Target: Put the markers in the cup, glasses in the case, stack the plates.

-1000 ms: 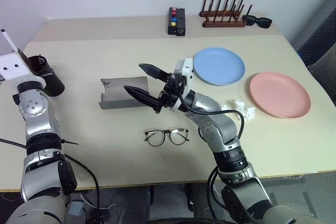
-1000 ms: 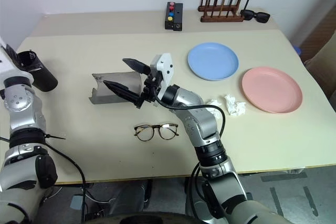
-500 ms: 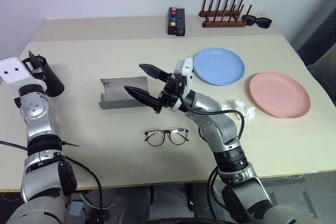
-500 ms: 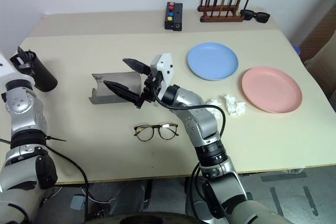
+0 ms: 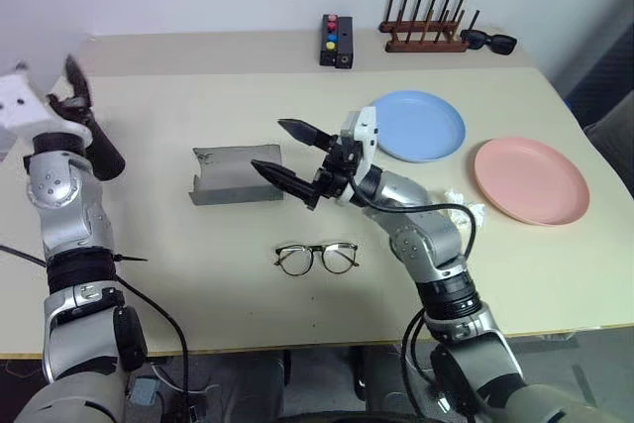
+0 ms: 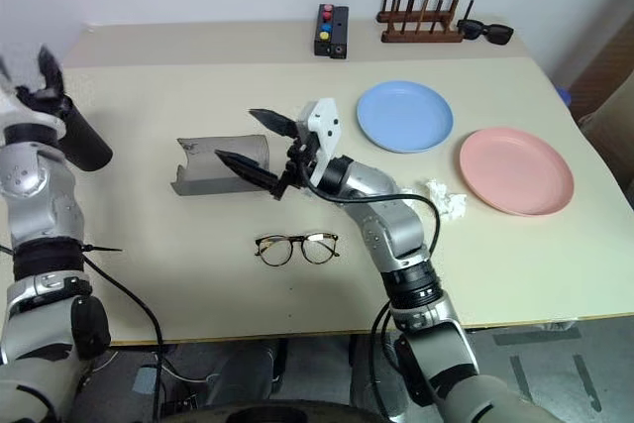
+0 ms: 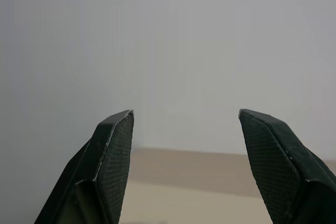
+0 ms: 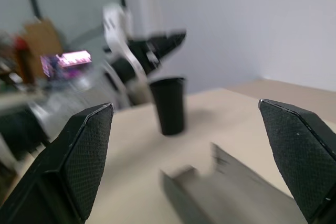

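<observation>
Left eye view: left pincer (image 5: 71, 86) is hanging spread and empty just above cup (image 5: 102, 151); no marker showing. Right pincer (image 5: 292, 158) is gaping at open case (image 5: 236, 186), glasses (image 5: 316, 258) lying loose near it. Plates (image 5: 419, 126) (image 5: 531, 180) sitting unstacked, well beyond right pincer.

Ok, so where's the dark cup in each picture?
Left eye view: the cup stands at the far left.
Right eye view: same spot, far left.
Right wrist view: upright near the middle.
Left wrist view: it faces the wall, away from the cup.
Shared landmark: the grey case lies to the cup's right in both eye views.
</observation>
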